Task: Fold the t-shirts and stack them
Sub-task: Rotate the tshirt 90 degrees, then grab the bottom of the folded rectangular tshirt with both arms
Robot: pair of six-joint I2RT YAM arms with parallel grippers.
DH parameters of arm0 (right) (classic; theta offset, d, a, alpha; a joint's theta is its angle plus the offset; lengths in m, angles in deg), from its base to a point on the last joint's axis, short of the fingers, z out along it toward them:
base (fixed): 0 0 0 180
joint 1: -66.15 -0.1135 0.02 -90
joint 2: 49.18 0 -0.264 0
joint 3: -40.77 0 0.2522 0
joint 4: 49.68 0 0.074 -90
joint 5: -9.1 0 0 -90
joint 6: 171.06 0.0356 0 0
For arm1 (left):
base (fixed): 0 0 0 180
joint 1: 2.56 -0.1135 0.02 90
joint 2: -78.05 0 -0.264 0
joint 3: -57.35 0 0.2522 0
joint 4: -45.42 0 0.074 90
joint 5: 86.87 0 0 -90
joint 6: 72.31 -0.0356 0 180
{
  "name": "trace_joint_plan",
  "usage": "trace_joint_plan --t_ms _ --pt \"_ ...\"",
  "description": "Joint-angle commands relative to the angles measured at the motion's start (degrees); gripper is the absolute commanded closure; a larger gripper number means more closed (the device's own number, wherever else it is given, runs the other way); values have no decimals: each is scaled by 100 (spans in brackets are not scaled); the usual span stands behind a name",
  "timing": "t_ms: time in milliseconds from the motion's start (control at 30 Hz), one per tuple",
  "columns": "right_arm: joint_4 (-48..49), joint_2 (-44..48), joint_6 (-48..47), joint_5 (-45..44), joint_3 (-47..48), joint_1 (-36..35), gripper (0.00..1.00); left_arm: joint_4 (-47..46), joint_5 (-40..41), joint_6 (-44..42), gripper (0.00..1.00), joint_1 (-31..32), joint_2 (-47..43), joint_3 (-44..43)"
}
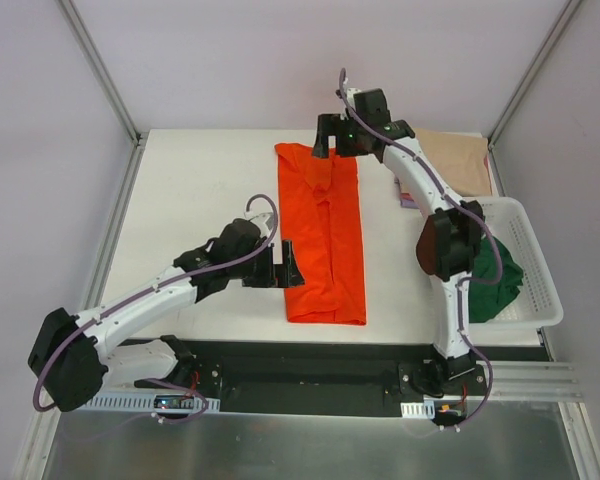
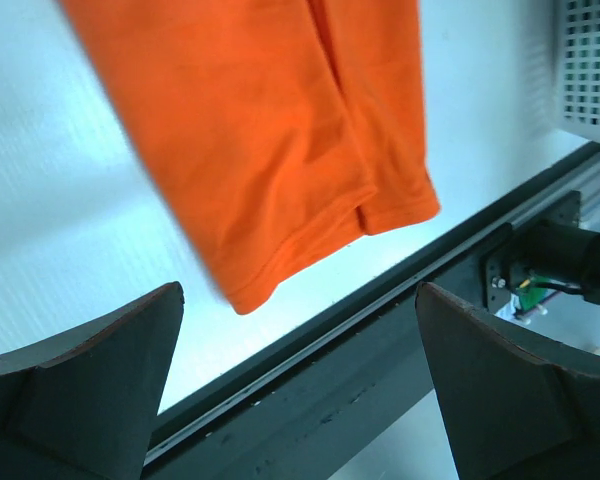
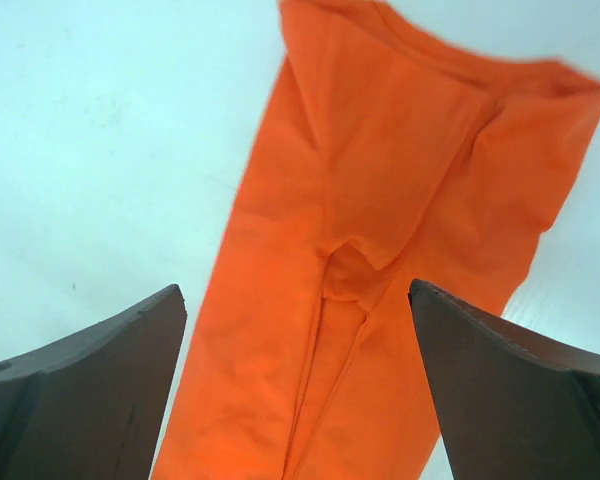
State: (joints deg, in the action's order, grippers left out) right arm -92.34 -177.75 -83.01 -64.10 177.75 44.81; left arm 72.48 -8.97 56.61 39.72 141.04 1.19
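Note:
The bright orange t-shirt (image 1: 323, 235) lies folded into a long narrow strip down the middle of the white table (image 1: 200, 190). It fills the top of the left wrist view (image 2: 270, 130) and the middle of the right wrist view (image 3: 380, 270). My left gripper (image 1: 288, 265) is open and empty, just left of the strip's near end. My right gripper (image 1: 330, 140) is open and empty, above the strip's far end. A dark green t-shirt (image 1: 495, 280) lies in the white basket (image 1: 535, 260). A beige t-shirt (image 1: 455, 160) lies at the back right.
The basket stands at the table's right edge, beside the right arm; its corner shows in the left wrist view (image 2: 588, 70). A pink or lilac bit of cloth (image 1: 408, 200) shows under the beige shirt. The black rail (image 2: 400, 330) runs along the near table edge.

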Motion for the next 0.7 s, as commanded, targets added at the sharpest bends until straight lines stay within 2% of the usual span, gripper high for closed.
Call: trace_joint_plan --t_ms 0,133,333,433,567,667 --pt "-748 1131 -885 -1116 -278 -335 4 278 279 -139 1 -18 442 -234" --pt "-809 2106 -632 -1897 -1508 -563 4 305 137 -156 1 157 873 -357" --pt "-511 4293 387 -2550 -4555 -1152 4 717 523 -121 2 657 1620 -734" --pt "-56 5357 976 -2297 -6296 -1512 4 919 919 -121 6 930 1875 -919" --pt "297 6194 1662 -1437 -7687 -1837 1 1025 1148 -200 14 1080 2253 -1069" --pt "517 6484 2303 -1223 -8426 -2040 7 1122 1175 -244 23 1133 2490 -1183"
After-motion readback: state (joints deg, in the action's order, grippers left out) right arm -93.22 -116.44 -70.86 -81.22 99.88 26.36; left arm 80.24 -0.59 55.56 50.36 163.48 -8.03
